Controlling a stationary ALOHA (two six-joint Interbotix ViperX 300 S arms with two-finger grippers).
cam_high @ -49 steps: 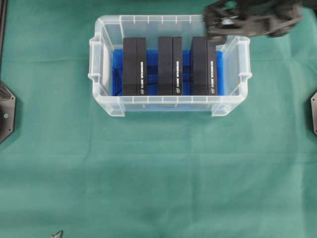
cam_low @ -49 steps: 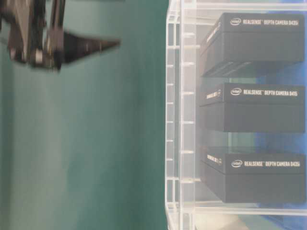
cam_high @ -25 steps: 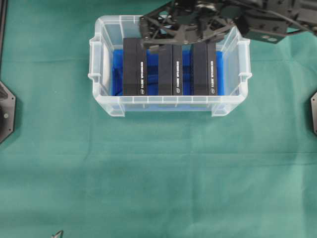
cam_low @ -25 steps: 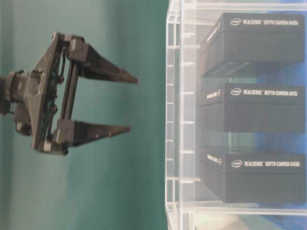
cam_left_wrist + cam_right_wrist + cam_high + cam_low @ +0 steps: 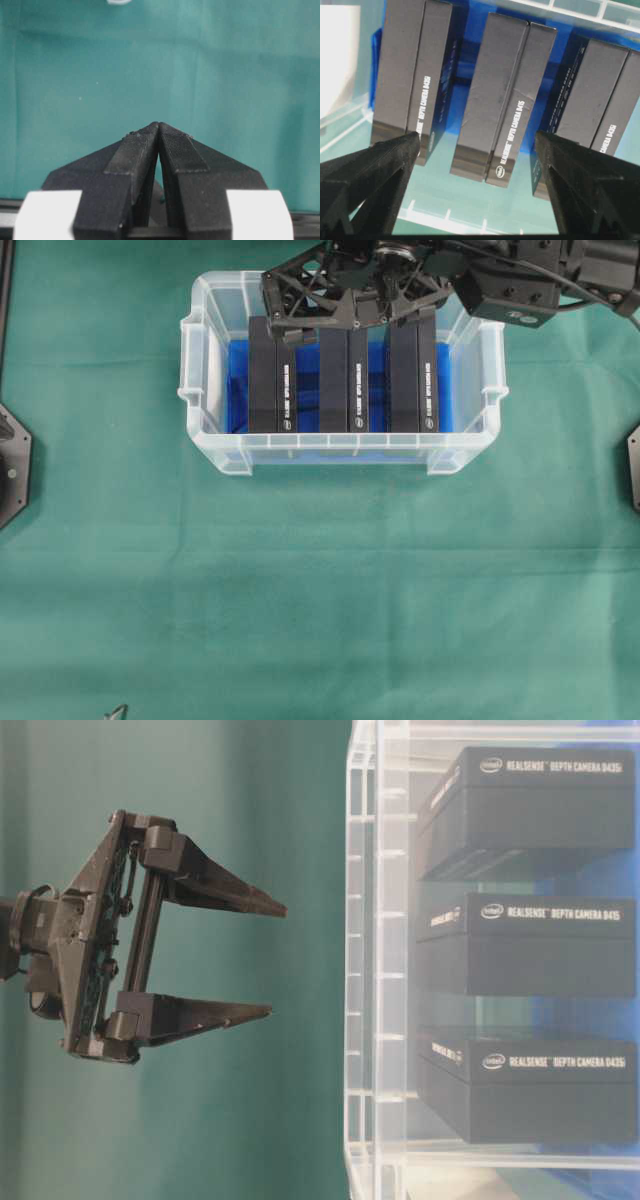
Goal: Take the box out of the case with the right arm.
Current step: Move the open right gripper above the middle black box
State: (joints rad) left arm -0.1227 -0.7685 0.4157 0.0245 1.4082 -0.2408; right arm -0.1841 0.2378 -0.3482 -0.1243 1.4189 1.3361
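above the clear plastic case point(image 5: 200, 405), the truss-like right pincer point(image 5: 268, 958) gapes; matte black boxes point(image 5: 347, 375) below

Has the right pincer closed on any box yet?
No. In the table-level view the right pincer hangs wide open outside the case, touching none of the three boxes.
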